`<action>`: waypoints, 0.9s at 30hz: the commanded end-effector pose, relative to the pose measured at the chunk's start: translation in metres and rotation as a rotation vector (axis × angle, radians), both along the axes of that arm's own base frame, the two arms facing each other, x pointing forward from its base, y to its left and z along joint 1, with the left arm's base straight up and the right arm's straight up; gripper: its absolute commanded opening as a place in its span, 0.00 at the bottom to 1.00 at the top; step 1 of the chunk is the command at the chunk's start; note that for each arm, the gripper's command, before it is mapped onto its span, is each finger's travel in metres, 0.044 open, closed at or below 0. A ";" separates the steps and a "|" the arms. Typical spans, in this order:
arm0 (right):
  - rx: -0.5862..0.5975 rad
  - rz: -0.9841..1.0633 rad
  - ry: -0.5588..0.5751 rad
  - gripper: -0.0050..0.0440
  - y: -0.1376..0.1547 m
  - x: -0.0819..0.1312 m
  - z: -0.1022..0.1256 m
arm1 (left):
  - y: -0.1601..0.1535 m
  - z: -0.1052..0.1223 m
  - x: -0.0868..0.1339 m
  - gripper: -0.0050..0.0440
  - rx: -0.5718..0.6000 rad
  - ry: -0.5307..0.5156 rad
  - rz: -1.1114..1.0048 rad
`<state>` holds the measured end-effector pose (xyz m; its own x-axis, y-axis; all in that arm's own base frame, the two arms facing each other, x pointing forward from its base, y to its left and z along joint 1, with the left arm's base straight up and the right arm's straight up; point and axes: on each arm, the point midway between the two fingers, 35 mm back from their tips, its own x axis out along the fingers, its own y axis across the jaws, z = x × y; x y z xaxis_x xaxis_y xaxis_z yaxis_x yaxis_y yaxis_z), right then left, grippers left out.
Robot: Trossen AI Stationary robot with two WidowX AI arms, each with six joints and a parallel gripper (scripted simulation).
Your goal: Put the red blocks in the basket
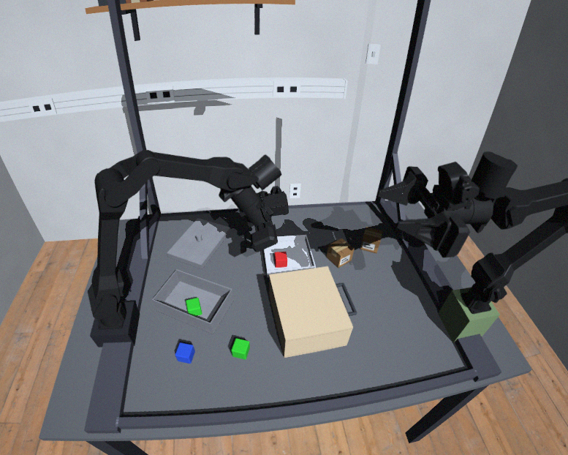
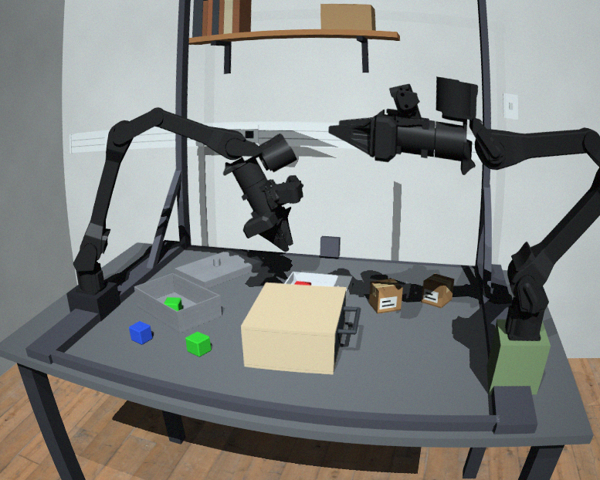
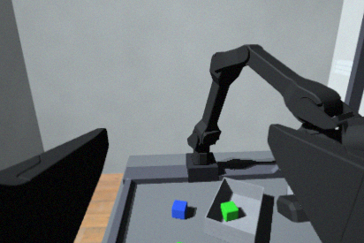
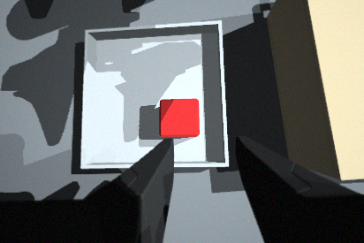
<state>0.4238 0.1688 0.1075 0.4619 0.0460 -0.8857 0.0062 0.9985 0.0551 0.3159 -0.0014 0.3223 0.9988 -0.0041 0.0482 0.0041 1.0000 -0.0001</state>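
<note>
Lid point(image 1: 188, 249) point(image 2: 201, 272), apparently stiff, lay beside the metal box point(image 1: 181, 313) point(image 2: 197, 310) point(image 3: 230, 231); its knob point(image 1: 199, 238) point(image 2: 216, 262) looked the best hold. The right gripper point(image 1: 263, 238) point(image 2: 287, 248) point(image 4: 204, 145) had empty, partly open fingers; the left gripper's point(image 1: 390, 208) point(image 2: 331, 129) point(image 3: 187, 129) stood wide, empty. One red block point(image 1: 280, 259) point(image 2: 303, 282) point(image 4: 179, 117) sat inside the basket point(image 1: 290, 271) point(image 2: 316, 275), near the cabinet point(image 1: 308, 303) point(image 2: 295, 309) point(image 4: 340, 79), which could obstruct reaching.
</note>
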 end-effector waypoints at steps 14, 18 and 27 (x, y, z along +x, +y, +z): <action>0.105 0.004 -0.376 0.41 -0.055 -0.001 0.098 | 0.002 0.011 -0.003 0.92 -0.002 -0.031 0.005; 0.101 -0.004 -0.367 0.41 -0.054 -0.002 0.097 | 0.002 0.012 -0.003 0.92 -0.002 -0.033 0.004; 0.169 -0.012 -0.265 0.41 -0.019 -0.007 0.077 | 0.003 0.015 -0.004 0.92 -0.002 -0.041 0.009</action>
<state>0.4175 0.1296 0.1806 0.6896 0.1360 -0.7113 -0.0080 0.9836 0.1803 0.3159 0.0004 0.3223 0.9988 0.0000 0.0482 0.0000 1.0000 0.0000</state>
